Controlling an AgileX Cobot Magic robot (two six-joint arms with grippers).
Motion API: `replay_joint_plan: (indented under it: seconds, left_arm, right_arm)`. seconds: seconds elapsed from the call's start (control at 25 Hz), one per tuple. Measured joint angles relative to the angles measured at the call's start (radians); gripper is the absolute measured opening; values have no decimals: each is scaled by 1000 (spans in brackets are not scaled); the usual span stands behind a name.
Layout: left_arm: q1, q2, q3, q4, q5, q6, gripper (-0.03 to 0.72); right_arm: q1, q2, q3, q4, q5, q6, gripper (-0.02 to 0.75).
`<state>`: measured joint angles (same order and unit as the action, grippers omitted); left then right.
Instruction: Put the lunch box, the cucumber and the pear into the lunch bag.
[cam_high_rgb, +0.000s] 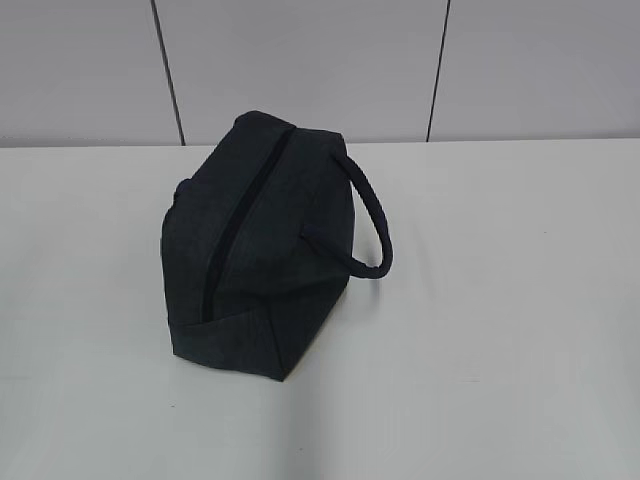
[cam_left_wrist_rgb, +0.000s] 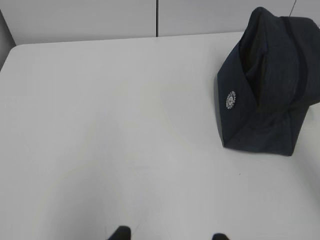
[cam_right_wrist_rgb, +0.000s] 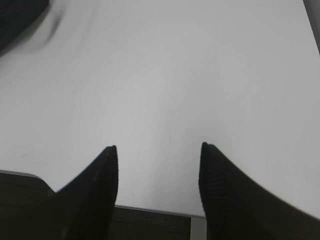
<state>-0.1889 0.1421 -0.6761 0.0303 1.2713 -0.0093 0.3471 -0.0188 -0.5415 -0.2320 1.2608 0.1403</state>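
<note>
The dark navy lunch bag (cam_high_rgb: 258, 245) stands on the white table (cam_high_rgb: 500, 330), its top zipper line shut and its padded handle (cam_high_rgb: 372, 220) looping to the right. It also shows at the right of the left wrist view (cam_left_wrist_rgb: 270, 85), with a small round white logo on its end. A dark corner of it shows at the top left of the right wrist view (cam_right_wrist_rgb: 17, 20). My left gripper (cam_left_wrist_rgb: 170, 236) is open and empty over bare table, left of the bag. My right gripper (cam_right_wrist_rgb: 157, 149) is open and empty near the table's front edge. The lunch box, the cucumber and the pear are out of view.
A pale panelled wall (cam_high_rgb: 320, 70) runs behind the table. The table's front edge (cam_right_wrist_rgb: 150, 210) lies just under my right gripper. No arm shows in the exterior view.
</note>
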Motion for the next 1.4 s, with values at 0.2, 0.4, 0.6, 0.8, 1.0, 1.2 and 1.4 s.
replay_joint_plan:
  seconds: [0.2,0.4,0.6,0.8,1.0,1.2,1.4]
  left_arm:
    - [0,-151,76,4,10,-1,309]
    - [0,-155,115,-5,-63,-1,309]
    - [0,-155,154,-20,-156,-1,307]
    - [0,-155,156,-23,-161,-1,293]
    - [0,-155,156,-23,-161,-1,290]
    - [0,-155,156,-23,-161,-1,288]
    - [6,-155,156,-23,-161,-1,276]
  right_arm:
    - [0,0,32,-3,-78,-2,412]
    - [0,-1,38,-7,-95,-4,412]
    - [0,-1,38,-7,-97,-9,412]
    - [0,-1,38,-7,-97,-8,412]
    - [0,-1,38,-9,-97,-8,412]
    - [0,-1,38,-9,-97,-11,412]
    - [-5,-1,38,-9,-98,-11,412]
